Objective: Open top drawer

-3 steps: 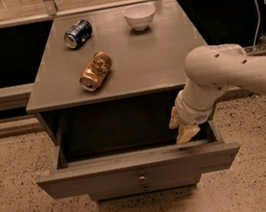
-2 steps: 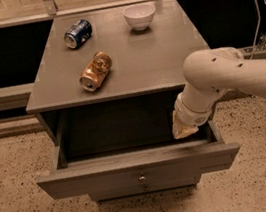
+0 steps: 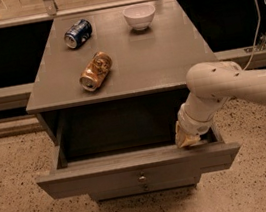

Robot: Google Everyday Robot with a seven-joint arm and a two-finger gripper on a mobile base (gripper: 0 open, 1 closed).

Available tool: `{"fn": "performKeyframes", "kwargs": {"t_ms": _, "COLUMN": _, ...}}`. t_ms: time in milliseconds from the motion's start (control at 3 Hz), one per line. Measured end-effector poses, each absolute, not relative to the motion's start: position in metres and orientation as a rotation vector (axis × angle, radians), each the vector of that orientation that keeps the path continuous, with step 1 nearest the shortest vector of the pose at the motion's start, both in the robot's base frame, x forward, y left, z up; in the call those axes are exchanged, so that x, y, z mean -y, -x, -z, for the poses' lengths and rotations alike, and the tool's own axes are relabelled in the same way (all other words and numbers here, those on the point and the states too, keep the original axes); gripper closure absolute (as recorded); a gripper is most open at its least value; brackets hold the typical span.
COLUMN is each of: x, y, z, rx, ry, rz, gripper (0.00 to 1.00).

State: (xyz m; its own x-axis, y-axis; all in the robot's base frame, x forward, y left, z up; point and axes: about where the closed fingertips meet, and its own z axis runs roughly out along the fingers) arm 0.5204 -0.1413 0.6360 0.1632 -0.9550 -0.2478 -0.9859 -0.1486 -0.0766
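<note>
At 4 o'clock, gripper (image 3: 188,138) sits inside the open top drawer (image 3: 94,179), claw state can't tell; I'd lift straight up.

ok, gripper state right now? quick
Gripper: open or closed cannot be told. It is low inside the pulled-out top drawer, at the right end just behind the front panel.

Top drawer (image 3: 94,178) stands pulled well out, grey flat front level, small round knob (image 3: 142,178) at centre; gripper (image 3: 188,139) sits inside its right front corner.
</note>
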Motion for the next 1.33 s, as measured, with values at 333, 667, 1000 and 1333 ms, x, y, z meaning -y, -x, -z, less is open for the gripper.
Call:
{"fn": "performKeyframes", "kwargs": {"t_ms": 333, "x": 0.138, "y": -0.498, "z": -0.63, "rx": -1.892, "ry": 2.239, "rz": -0.358, "gripper": 0.82}}
{"fn": "performKeyframes", "kwargs": {"t_ms": 667, "x": 0.133, "y": -0.474, "z": -0.643, "rx": -1.876, "ry": 2.247, "rz": -0.479, "gripper": 0.82}}
{"fn": "performKeyframes", "kwargs": {"t_ms": 1000, "x": 0.128, "y": -0.449, "z": -0.655, "rx": -1.897, "ry": 2.262, "rz": -0.596, "gripper": 0.91}}
{"fn": "performKeyframes", "kwargs": {"t_ms": 1333, "x": 0.125, "y": -0.434, "z": -0.664, "rx": -1.889, "ry": 2.249, "rz": -0.704, "gripper": 0.93}}
